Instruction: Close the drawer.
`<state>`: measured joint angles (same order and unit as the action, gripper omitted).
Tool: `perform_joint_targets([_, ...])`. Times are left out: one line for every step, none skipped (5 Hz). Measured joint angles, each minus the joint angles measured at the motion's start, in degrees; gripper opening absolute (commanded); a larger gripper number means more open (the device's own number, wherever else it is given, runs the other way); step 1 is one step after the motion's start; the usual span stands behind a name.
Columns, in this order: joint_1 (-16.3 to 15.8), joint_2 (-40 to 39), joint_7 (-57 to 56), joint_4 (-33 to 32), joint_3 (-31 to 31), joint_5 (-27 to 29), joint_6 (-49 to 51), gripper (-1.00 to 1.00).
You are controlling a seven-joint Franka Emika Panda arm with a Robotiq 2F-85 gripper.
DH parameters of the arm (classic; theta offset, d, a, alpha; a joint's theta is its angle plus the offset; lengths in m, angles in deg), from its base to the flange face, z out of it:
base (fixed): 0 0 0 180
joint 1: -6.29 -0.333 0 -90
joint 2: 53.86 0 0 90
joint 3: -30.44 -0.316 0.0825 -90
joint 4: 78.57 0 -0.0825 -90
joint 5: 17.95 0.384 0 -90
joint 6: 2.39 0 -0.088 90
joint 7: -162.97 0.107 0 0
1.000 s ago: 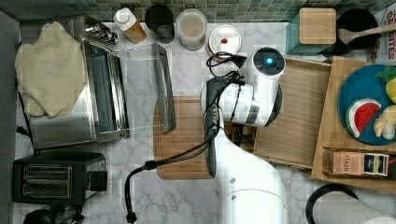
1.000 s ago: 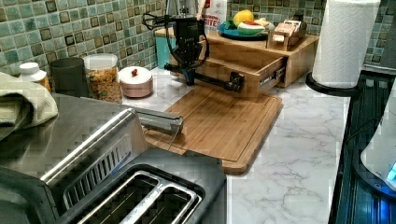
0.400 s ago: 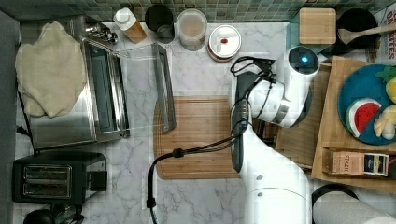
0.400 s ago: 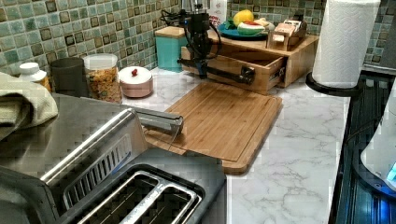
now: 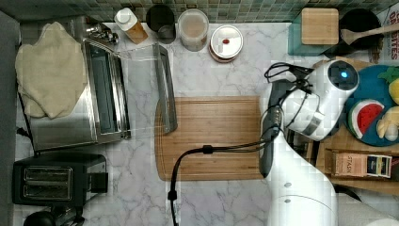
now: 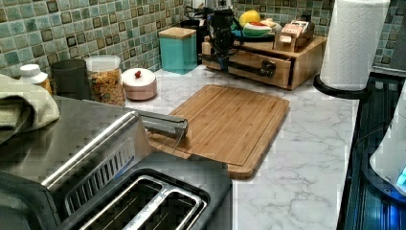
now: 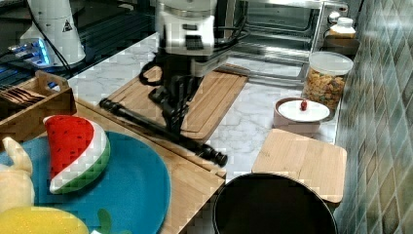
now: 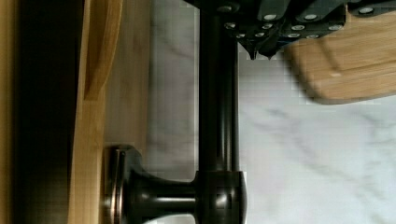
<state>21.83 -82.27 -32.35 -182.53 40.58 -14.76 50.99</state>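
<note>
Pale bamboo, the drawer [image 6: 253, 64] sits in a low wooden stand [image 6: 306, 60] at the far end of the marble tabletop [image 6: 306, 143] in the left view. There its front panel stands only slightly proud of the stand's face, with a dark gap along the panel's top edge in the wrist view, so it is not quite fully in.

A dark metal bar handle [image 7: 160, 129] runs along the drawer front on round posts [image 8: 159, 198].

The pincer [image 7: 175, 114] comes down onto this handle from above, about midway along its length in the right view. Its black fingers [image 8: 273, 21] sit against the bar on the side away from the drawer front. Whether they are clamped on the bar or merely pressed to it cannot be told.

In the top view the white arm [image 5: 301, 188] covers most of the drawer. The browner cutting board [image 5: 211, 136] lies on the tabletop just at the top view's left of it. A blue plate [image 7: 126, 195] with a toy watermelon slice [image 7: 75, 151] rests on top of the stand.
</note>
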Motion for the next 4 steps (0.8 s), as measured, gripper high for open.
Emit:
perform_joint_targets([0.5, 0.0, -1.1, -0.4, 1.9, 0.0, -2.1, -1.00])
perform_joint_targets([-0.5, 0.0, -1.1, -0.5, 2.1, -2.3, -2.1, -1.00])
perform_joint_targets([-1.0, 0.0, -1.1, -0.7, 2.1, -4.2, -2.2, -1.00])
perform_joint_targets([-1.0, 0.3, -1.0, -1.2, 2.2, -4.1, -2.9, -1.00])
